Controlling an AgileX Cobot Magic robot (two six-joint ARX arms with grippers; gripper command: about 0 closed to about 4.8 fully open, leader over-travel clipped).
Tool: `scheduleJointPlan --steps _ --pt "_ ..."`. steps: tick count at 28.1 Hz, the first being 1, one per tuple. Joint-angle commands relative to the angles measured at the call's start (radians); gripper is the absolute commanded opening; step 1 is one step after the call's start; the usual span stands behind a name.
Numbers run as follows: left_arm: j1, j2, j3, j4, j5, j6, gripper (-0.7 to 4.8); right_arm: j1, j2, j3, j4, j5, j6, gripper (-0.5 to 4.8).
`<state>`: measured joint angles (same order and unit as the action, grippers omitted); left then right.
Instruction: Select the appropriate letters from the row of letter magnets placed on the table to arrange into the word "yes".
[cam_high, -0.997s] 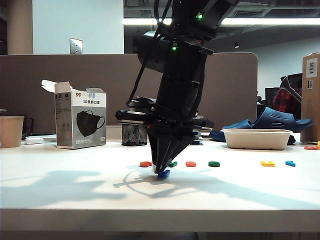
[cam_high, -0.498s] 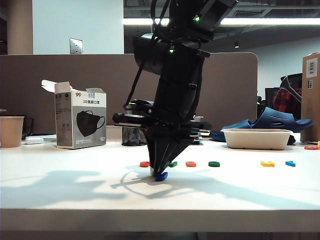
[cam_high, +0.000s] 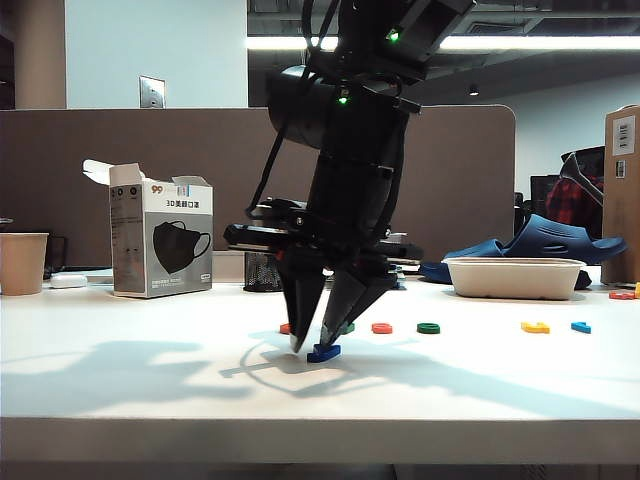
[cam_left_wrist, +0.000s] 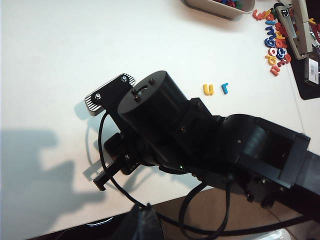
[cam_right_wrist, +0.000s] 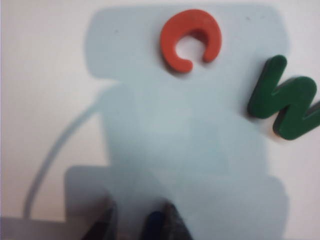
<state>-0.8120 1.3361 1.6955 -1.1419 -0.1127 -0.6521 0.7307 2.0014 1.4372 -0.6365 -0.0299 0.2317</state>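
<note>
The dark blue letter (cam_high: 324, 352) lies flat on the white table (cam_high: 150, 380), right under the parted jaws. It seems to touch one jaw tip, but that part is blurry. Just behind the jaws sit an orange-red letter (cam_high: 381, 328) and a green letter (cam_high: 428, 328).
</note>
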Motion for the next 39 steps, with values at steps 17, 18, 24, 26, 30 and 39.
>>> scheduleJointPlan --steps 17,18,24,26,30,39 --pt "0.001 -0.003 0.004 0.006 0.0 -0.003 -0.05 -0.011 -0.018 0.0 0.065 -0.036 -0.026 1.27" --pt "0.001 -0.002 0.004 0.006 0.0 -0.003 -0.05 -0.016 -0.027 0.0 0.067 -0.023 -0.027 1.27" --pt "0.001 -0.003 0.004 0.006 0.0 -0.003 -0.05 -0.064 -0.061 0.0 0.063 -0.008 -0.027 1.27" --pt "0.001 -0.002 0.004 0.006 0.001 -0.003 -0.05 -0.077 -0.074 0.0 0.056 0.013 -0.027 1.27" --pt "0.001 -0.003 0.004 0.006 0.0 -0.003 -0.05 -0.103 -0.106 0.0 0.034 0.053 -0.026 1.44" --pt "0.001 -0.002 0.004 0.006 0.0 -0.003 -0.05 -0.183 -0.145 0.001 -0.138 0.106 0.064 2.09"
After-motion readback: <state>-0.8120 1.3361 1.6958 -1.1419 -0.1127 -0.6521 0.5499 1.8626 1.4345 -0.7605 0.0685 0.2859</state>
